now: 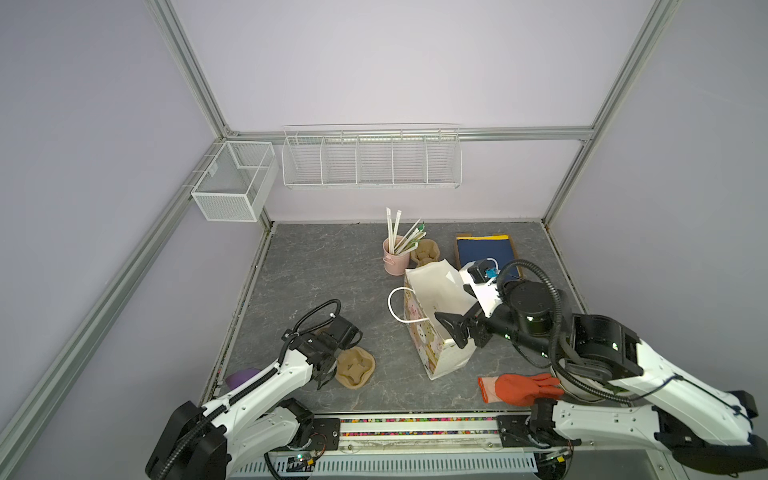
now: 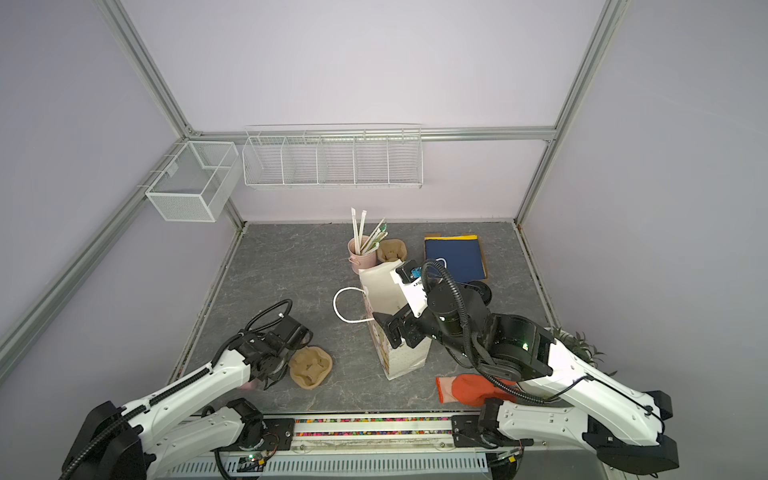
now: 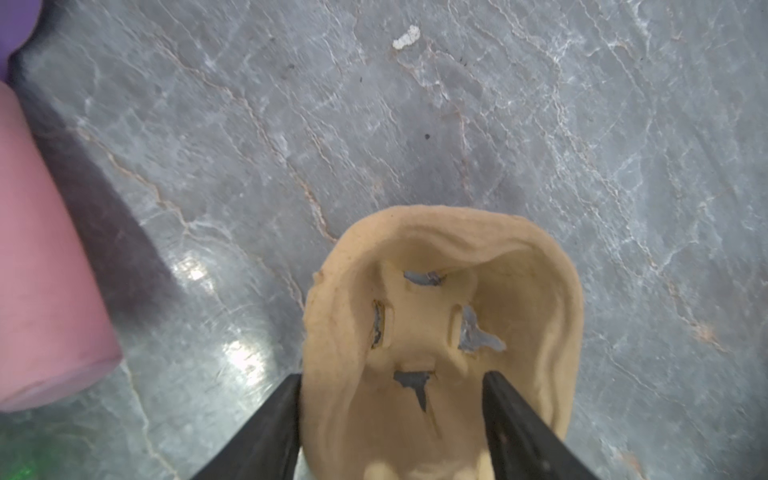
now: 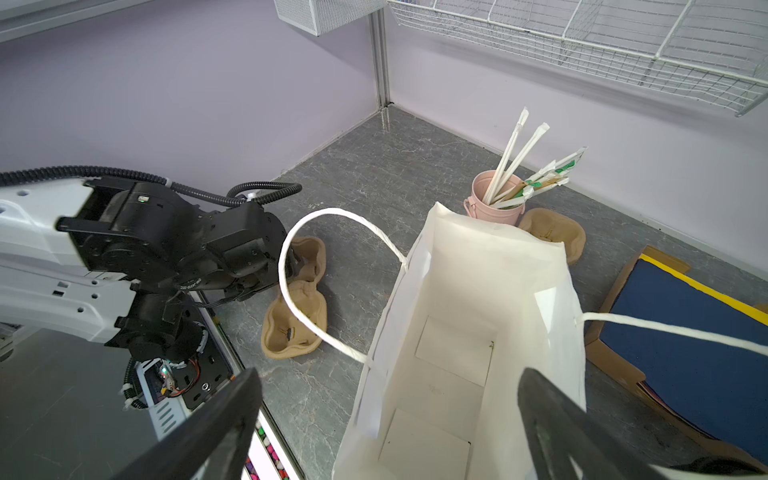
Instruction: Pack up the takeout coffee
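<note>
The grey marbled bench [image 1: 324,270] fills the lower middle of both top views. Right of centre on it stands an open white paper bag [image 1: 432,291]; in the right wrist view its white floor is bare. The right fingers [image 4: 232,428] hover over the bag's mouth, spread wide and gripping nothing.

At the upper right of the bench lies a blue folder [image 1: 488,249]. An orange glove [image 1: 519,388] lies at the lower right, partly under the right arm.

At the lower left lies a brown pulp cup carrier [image 1: 357,368]. The left fingers [image 3: 266,432] are about half apart at its near end, one against the outer wall and one over the inside. I cannot tell whether they clamp it.

A pink cup of straws [image 1: 395,259] stands above the bag, with a second carrier [image 1: 426,251] just to its right.

The takeout coffee [image 2: 480,287] shows only as a small dark round shape just below the folder, right of the bag and half hidden by the right arm. It is too covered to be sure.
</note>
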